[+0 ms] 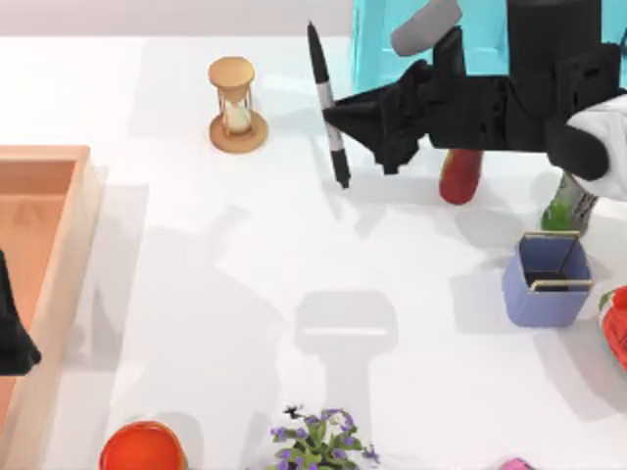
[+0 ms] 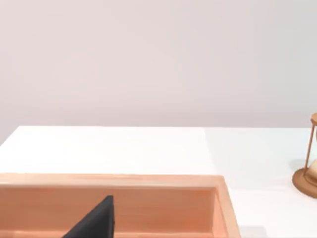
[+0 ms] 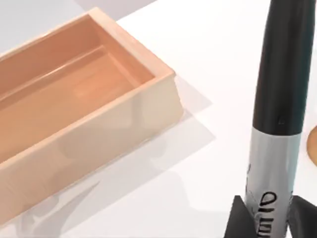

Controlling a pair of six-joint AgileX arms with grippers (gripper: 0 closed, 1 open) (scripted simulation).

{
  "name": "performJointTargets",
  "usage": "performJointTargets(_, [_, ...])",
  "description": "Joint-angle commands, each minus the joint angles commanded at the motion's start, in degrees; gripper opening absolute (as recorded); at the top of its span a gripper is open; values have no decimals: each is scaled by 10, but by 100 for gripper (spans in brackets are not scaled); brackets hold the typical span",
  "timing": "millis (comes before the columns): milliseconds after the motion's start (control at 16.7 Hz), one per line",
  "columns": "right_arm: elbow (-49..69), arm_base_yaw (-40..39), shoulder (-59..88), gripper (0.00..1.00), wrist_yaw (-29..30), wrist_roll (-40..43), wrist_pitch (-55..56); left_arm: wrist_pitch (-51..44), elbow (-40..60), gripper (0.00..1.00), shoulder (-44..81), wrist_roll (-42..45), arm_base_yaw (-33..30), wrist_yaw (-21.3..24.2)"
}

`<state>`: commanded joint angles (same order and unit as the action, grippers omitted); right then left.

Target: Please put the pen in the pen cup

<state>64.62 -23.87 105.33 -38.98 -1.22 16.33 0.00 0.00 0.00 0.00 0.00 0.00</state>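
The right gripper (image 1: pixel 338 122) is closed on the pen (image 1: pixel 326 103), its fingers pinching the grey labelled band; in the right wrist view the fingers (image 3: pixel 241 218) sit tight against both sides of the barrel (image 3: pixel 277 124). The pen appears lifted clear of the table, judging by the shadows below, and hangs near the far edge, right of the hourglass (image 1: pixel 235 105) and in front of a turquoise box (image 1: pixel 377 44). The pen cup (image 1: pixel 549 279) stands on the table well to the right and nearer, with its mouth open upward and a green bottle (image 1: pixel 560 211) just beyond it.

The step in hand seems to be the carry: the pick looks done and the pen is not yet over the cup. The next move calls for swinging the pen right and toward the near side, clearing the red bottle (image 1: pixel 458 176), bringing it upright over the cup's mouth, then lowering and releasing.

The left gripper (image 1: pixel 12 333) rests parked over the wooden tray (image 1: pixel 83 196) at the left.
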Motion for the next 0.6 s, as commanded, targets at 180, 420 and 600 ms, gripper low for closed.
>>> performJointTargets(180, [-108,85,-13,0,-76,-25,133,0,0,100,0,0,0,0])
performJointTargets(420, [-236,207,-59,0,-180,-55,337,0,0,100,0,0,0,0])
performJointTargets(600, [-304,287,-109,0,-251,-75,458,0,0,100,0,0,0,0])
